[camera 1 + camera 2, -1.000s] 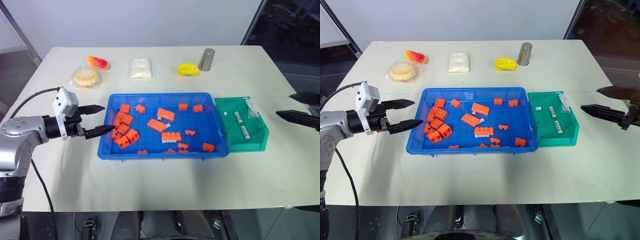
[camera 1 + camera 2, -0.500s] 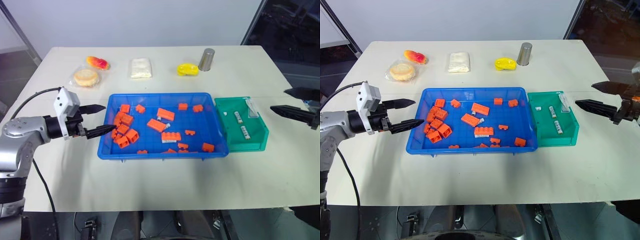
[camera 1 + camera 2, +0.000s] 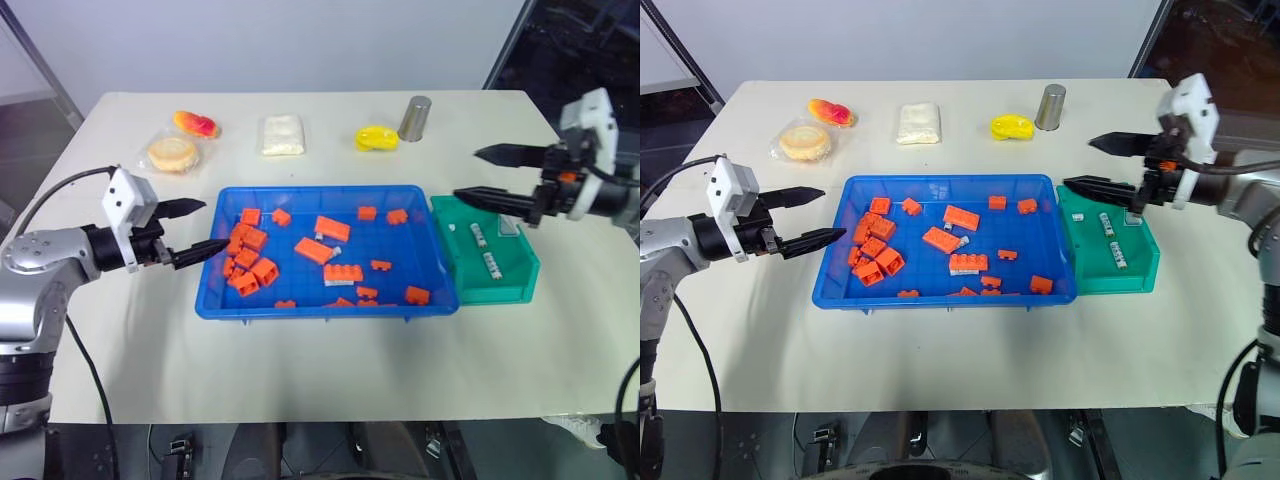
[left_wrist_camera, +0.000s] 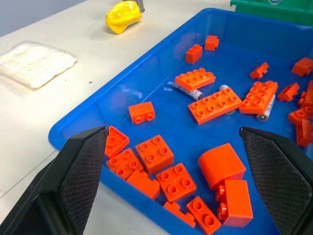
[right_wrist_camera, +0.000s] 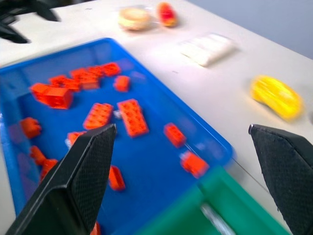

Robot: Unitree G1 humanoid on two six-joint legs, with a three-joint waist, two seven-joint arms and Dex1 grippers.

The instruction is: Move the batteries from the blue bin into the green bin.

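Blue plastic forms the big shallow tray, the blue bin [image 3: 215, 300], in the middle of the pale table [image 3: 300, 370]; orange toy bricks [image 3: 248, 268] lie scattered over its floor; no brand, label or writing on any of it can be read. Among the bricks lie batteries [image 4: 187, 91]: one silver-white cylinder beside a flat studded brick, and another partly tucked under a longer brick; dark markings show on them, too small to make out. Just beside the tray's right end stands the green bin [image 3: 520, 285], with more batteries on its floor [image 3: 491, 262] and a small clear bag at its far corner.

Left gripper [image 3: 196, 229] hangs at the tray's left end, fingers spread wide, nothing between them; its lower fingertip reaches over the rim near the heap of bricks. Right gripper [image 3: 477, 174] is above the gap where the two bins meet, likewise spread wide and empty.

Along the table's far side: a wrapped round pastry [image 3: 172, 154], a red-and-yellow toy [image 3: 196, 125], a white packet [image 3: 282, 135], a yellow toy [image 3: 376, 138] and a grey metal cup [image 3: 413, 118].
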